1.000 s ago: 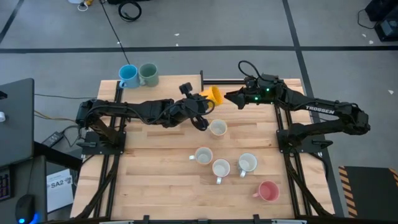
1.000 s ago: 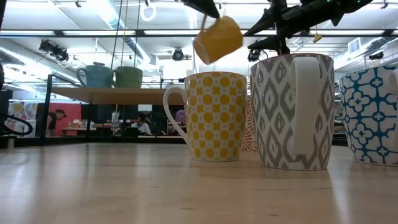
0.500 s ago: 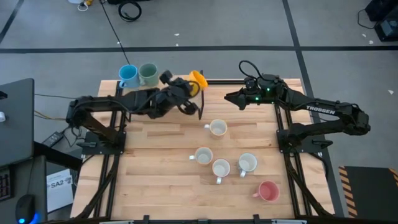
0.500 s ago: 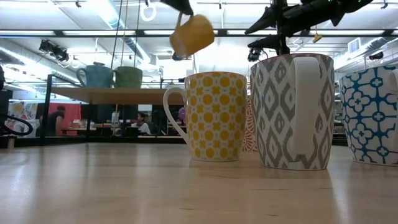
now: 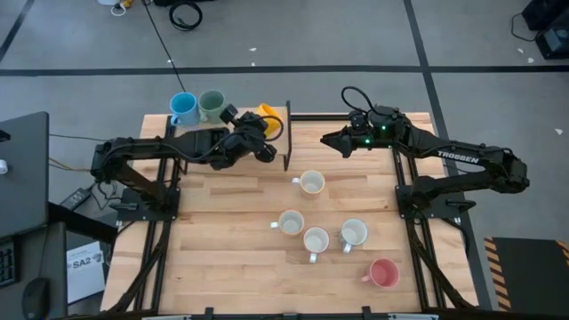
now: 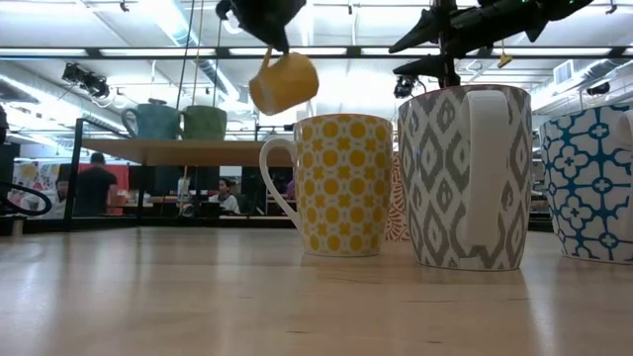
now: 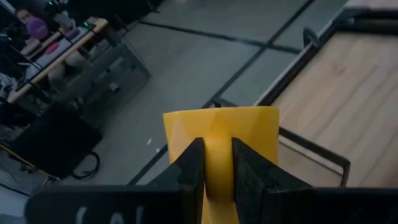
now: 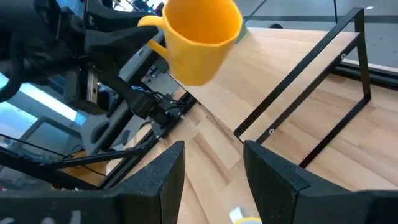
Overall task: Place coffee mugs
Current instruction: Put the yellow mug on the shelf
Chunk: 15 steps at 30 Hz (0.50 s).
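While the right end effector [image 5: 325, 140] hangs with its fingers parted and nothing between them near the far edge of the surface [image 5: 222, 231], the left end effector [image 5: 260, 132] is clamped on the handle of the yellow mug [image 5: 269, 117], holding it in the air just beside the green mug [image 5: 212, 106] and blue mug [image 5: 183, 108] on the raised shelf [image 6: 158, 148]. Four white mugs [image 5: 311, 183] and a pink mug [image 5: 383, 273] stand on the surface.
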Each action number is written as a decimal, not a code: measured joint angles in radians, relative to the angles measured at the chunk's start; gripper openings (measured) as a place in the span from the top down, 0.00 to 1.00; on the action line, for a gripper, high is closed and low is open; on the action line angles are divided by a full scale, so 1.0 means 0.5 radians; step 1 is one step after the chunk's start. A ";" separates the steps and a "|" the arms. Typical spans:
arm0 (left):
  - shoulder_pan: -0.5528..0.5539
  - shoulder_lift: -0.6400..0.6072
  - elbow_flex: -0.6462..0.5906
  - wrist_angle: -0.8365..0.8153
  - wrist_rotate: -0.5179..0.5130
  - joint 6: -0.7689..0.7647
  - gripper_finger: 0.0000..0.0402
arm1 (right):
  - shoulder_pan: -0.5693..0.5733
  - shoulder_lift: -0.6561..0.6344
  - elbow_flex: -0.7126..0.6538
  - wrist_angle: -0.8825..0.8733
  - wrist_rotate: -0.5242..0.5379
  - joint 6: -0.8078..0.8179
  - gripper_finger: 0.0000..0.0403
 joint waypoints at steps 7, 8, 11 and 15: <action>0.064 -0.144 -0.425 0.569 0.134 0.062 0.84 | 0.004 0.002 0.000 0.001 -0.002 0.000 0.58; 0.083 -0.173 -0.482 0.662 0.138 0.071 0.84 | 0.004 0.002 0.000 0.000 -0.002 0.000 0.58; 0.129 -0.278 -0.672 0.915 0.182 0.138 0.84 | 0.004 0.002 0.000 0.001 -0.002 0.000 0.58; 0.164 -0.392 -0.957 1.270 0.176 0.208 0.84 | 0.004 0.002 0.000 0.007 -0.002 0.000 0.58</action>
